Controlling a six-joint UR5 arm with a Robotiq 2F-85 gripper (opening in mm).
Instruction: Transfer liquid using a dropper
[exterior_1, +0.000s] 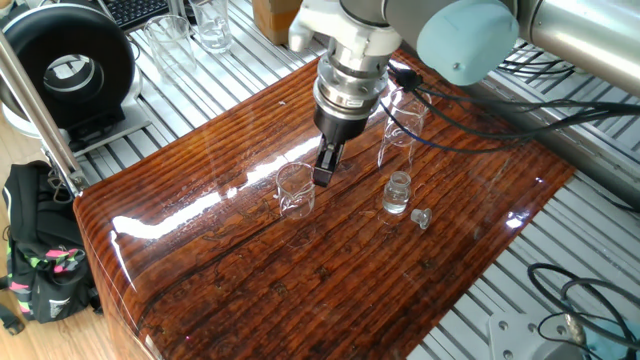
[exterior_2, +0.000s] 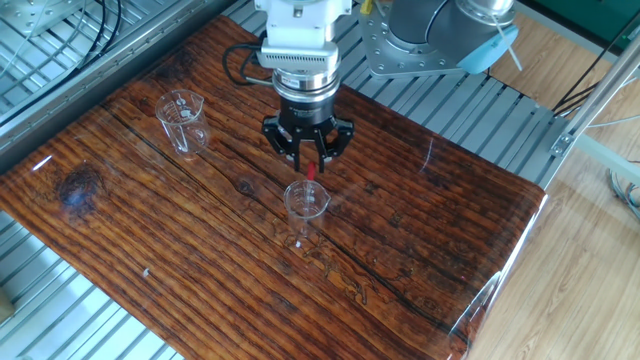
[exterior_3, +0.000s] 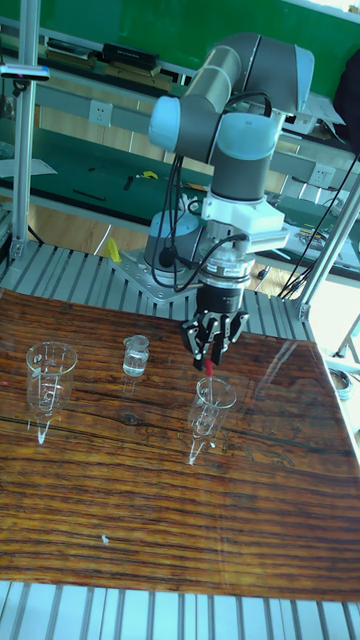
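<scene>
Tall fixed view — slim red-bulbed dropper (exterior_3: 209, 368)

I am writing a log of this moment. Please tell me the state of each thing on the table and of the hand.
hand: above the small beaker, half open around the dropper
dropper: upright, red bulb between the fingers, tube reaching into the small beaker
small beaker: upright
tall beaker: upright, apart from the others
small bottle: upright, open
stopper: lying on the table beside the small bottle
</scene>
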